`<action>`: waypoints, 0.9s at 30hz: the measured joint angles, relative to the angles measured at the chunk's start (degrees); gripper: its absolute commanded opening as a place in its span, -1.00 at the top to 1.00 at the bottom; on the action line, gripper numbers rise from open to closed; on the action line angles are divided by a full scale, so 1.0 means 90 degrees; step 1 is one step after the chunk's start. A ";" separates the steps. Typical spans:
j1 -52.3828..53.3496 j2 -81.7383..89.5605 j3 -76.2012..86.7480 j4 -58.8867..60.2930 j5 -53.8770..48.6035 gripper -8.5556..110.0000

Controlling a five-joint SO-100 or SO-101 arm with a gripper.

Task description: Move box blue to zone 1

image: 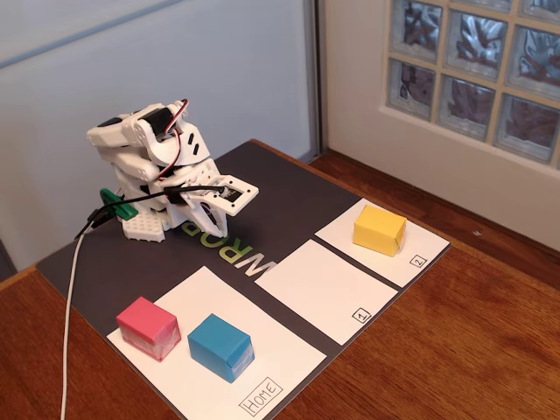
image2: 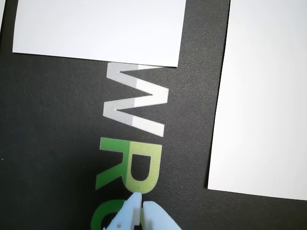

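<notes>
Box blue [image: 220, 346] sitting on the Home patch [image: 262, 385], just beside the pink box [image: 148, 327], well apart from zone 1 [image: 325, 289]. Lying bare, zone 1, between the Home patch and the patch marked 2 [image: 418, 254], the latter carrying the yellow box [image: 379, 229]. All three patches resting on a dark mat [image: 271, 188] printed with grey and green letters, the mat lying on a brown wooden table [image: 472, 341]. Standing behind the mat: a pale blue wall, a white frame and a glass-block window [image: 490, 70]. Folded at the mat's back-left edge, the arm [image: 153, 171], hand [image2: 140, 203] clenched and grasping nothing in the wrist view, hovering over the green letters. Running off the lower edge, a white cable [image: 70, 332]. Showing no boxes at all, the wrist view, with white patch edges cut off.
</notes>
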 measured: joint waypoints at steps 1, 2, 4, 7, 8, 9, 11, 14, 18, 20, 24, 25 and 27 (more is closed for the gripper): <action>0.0000 0.0000 0.0000 0.0000 0.0000 0.86; 0.0000 0.0000 0.0000 0.0000 0.0000 0.86; 0.0000 0.0000 0.0000 0.0000 0.0000 0.86; 0.0000 0.0000 0.0000 0.0000 0.0000 0.86; 0.0000 0.0000 0.0000 0.0000 0.0000 0.86; 0.0000 0.0000 0.0000 0.0000 0.0000 0.86; 0.0000 0.0000 0.0000 0.0000 0.0000 0.86; 0.0000 0.0000 0.0000 0.0000 0.0000 0.86; 0.0000 0.0000 0.0000 0.0000 0.0000 0.86; 0.0000 0.0000 0.0059 -0.0088 -0.0264 0.86; 0.0049 0.0000 0.0107 -0.0215 -0.0918 0.86; 0.0059 0.0000 0.0107 -0.0215 -0.0996 0.86; 0.0059 0.0000 0.0107 -0.0215 -0.1016 0.86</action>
